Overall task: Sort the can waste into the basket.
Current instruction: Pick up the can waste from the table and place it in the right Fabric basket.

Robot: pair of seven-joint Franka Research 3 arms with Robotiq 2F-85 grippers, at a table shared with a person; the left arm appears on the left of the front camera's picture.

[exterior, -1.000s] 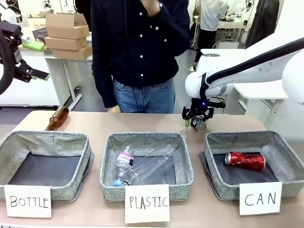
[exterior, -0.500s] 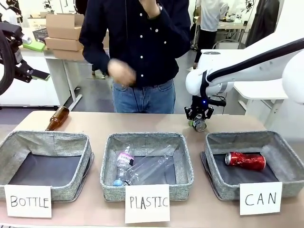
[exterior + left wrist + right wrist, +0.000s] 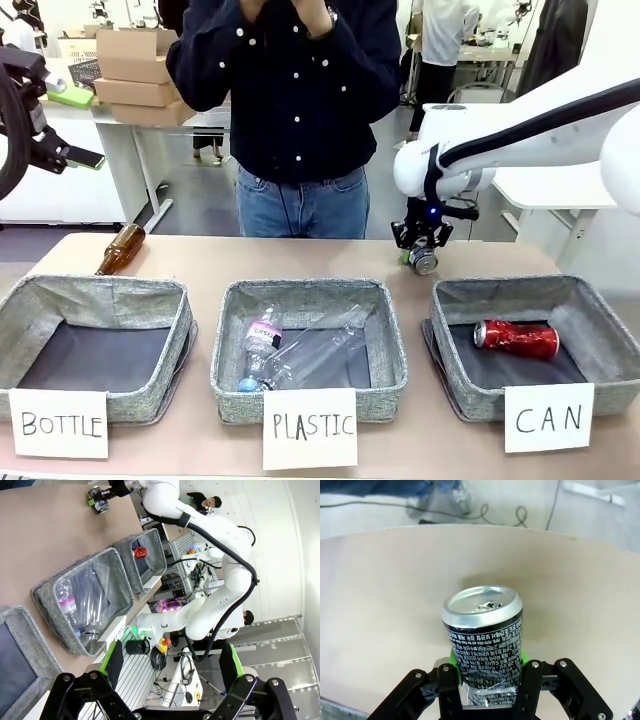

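Right gripper (image 3: 423, 250) clamped on the dark can (image 3: 423, 263), just beyond the far-left corner of the CAN basket (image 3: 520, 292); it should clear the rim fully before release, landing beside the red can (image 3: 516, 339).

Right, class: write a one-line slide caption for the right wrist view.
Right gripper shut on a dark printed can, its silver top facing the camera, tan table beyond.
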